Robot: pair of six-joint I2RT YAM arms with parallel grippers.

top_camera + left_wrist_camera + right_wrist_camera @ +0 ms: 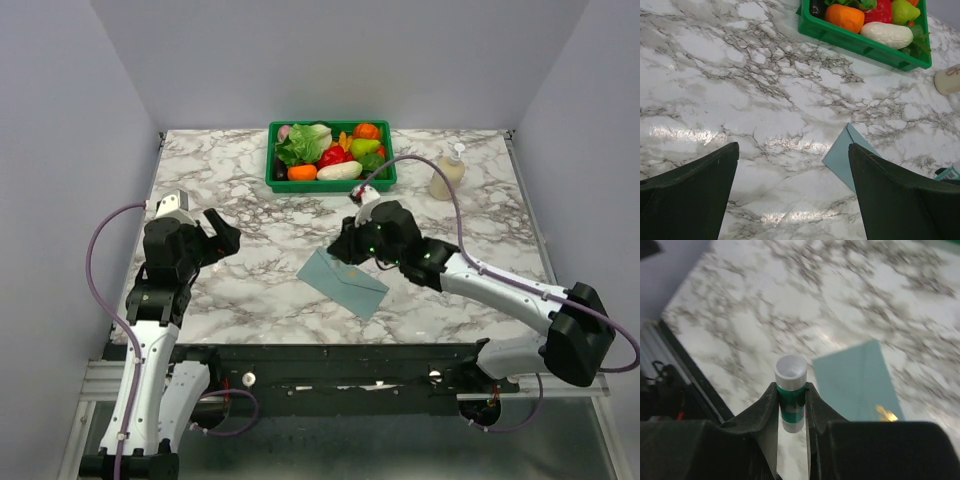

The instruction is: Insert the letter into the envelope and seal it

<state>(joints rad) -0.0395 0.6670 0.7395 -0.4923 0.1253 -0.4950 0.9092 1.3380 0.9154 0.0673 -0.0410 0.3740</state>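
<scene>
Envelope (343, 283) flat on tabletop (250, 290), slightly right of centre, nearer the near edge than the far one, skewed to both. Flap apparently folded down, gold mark (883, 413) on it. Sealed or not: cannot tell. Letter not visible in any view; presumably inside, judgement only.

Right pincer (352, 243) clamped on a small green-and-white cylinder, probably a glue stick (791, 390), hanging over the envelope's far corner. Contact with the paper: cannot tell. Left pincer (215, 232) spread wide, empty, over the left side of the tabletop, well apart from the envelope.

Handling, as judged:
- Thin paper, near weightless, limp. No edge to pinch while flat on the slick marble-print top.
- Likely to slide under any sideways push, so pin one corner first with a fingertip.
- Lift the flap by its point, or drag to the near edge for an overhang pinch.
- Creases easily; light grip only.
- Glue stick rigid, smooth plastic, held mid-body.

Writing:
- None legible on the envelope; gold mark too small to read.
- Glue stick label blurred, unreadable.
- Beige bottle (447, 177) towards the far right corner: pinkish mark in left wrist view, unreadable.
- Green crate (330, 184) of toy vegetables at the far edge — no text seen.
</scene>
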